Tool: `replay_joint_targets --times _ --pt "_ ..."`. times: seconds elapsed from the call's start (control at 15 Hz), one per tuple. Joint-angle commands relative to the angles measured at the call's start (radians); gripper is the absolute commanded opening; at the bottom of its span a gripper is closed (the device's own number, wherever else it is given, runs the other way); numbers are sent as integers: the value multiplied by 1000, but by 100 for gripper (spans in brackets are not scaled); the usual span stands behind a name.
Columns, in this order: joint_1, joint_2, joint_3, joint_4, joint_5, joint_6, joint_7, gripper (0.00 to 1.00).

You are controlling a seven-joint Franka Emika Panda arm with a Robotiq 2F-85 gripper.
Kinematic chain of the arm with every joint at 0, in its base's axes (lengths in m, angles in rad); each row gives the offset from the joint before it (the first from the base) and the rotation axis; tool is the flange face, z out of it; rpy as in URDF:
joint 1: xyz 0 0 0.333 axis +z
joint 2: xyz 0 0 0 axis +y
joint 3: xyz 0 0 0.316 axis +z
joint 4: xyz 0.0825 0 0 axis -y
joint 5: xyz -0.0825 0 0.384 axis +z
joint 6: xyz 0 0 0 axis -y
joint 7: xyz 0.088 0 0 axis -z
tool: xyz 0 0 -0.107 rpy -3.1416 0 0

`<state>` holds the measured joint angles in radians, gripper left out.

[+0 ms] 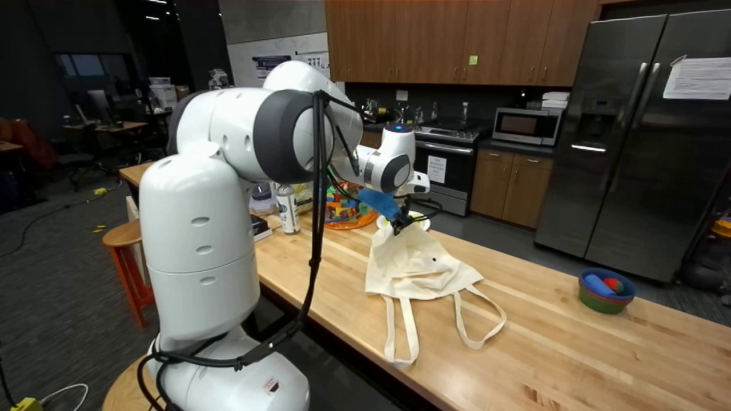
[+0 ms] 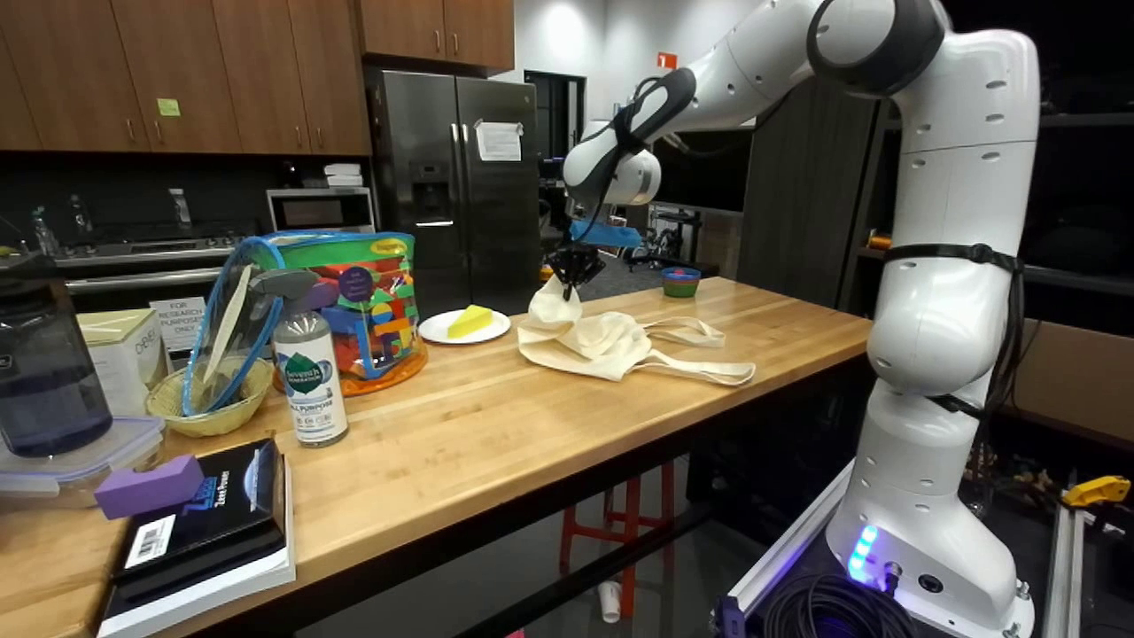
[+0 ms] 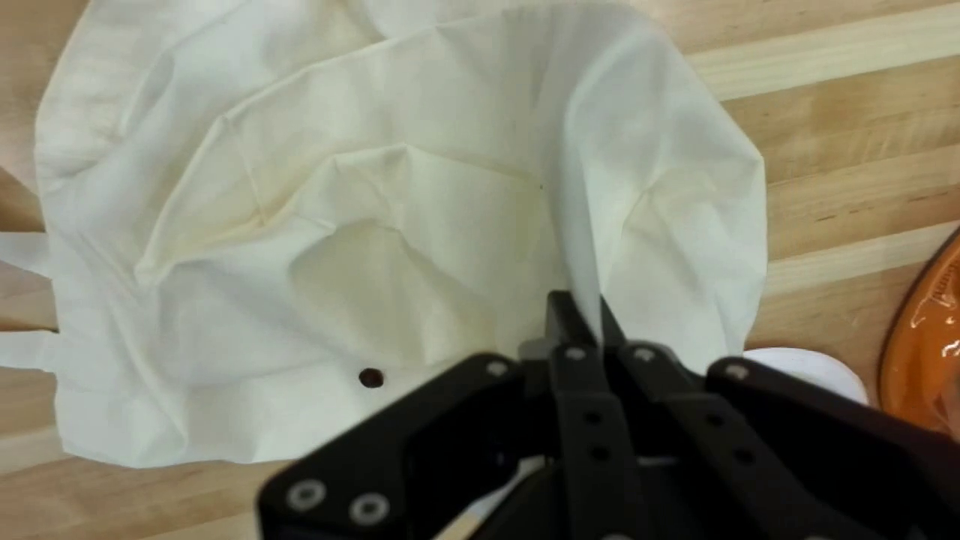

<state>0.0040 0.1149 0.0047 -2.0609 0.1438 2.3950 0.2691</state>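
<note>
A cream cloth tote bag [image 1: 411, 271] lies crumpled on the wooden table, one end lifted into a peak. At that peak my black gripper [image 2: 569, 291] is shut on the fabric. The wrist view shows a thin upright fold of the bag [image 3: 465, 300] pinched between the fingertips of the gripper [image 3: 586, 311]. Two straps lie loose on the tabletop, pointing away from the gripped end in both exterior views. A small dark round spot [image 3: 370, 377] marks the cloth. Part of the bag is hidden under the gripper in the wrist view.
Beside the bag stands a white plate [image 2: 432, 331] with a yellow wedge [image 2: 471, 321]. A clear bag of toy blocks [image 2: 376, 310], a spray can [image 2: 310, 381] and a black book [image 2: 204, 523] are on the same table. Stacked bowls [image 1: 606, 299] sit beyond the straps.
</note>
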Motion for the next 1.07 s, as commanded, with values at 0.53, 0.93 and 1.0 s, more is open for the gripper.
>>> replay_joint_targets --times 0.53,0.93,1.0 --pt "4 54 -19 81 -2 -54 3 1" --pt "86 -3 33 -7 -114 -36 -24 1" --pt "97 -15 42 -25 -131 -33 -25 1"
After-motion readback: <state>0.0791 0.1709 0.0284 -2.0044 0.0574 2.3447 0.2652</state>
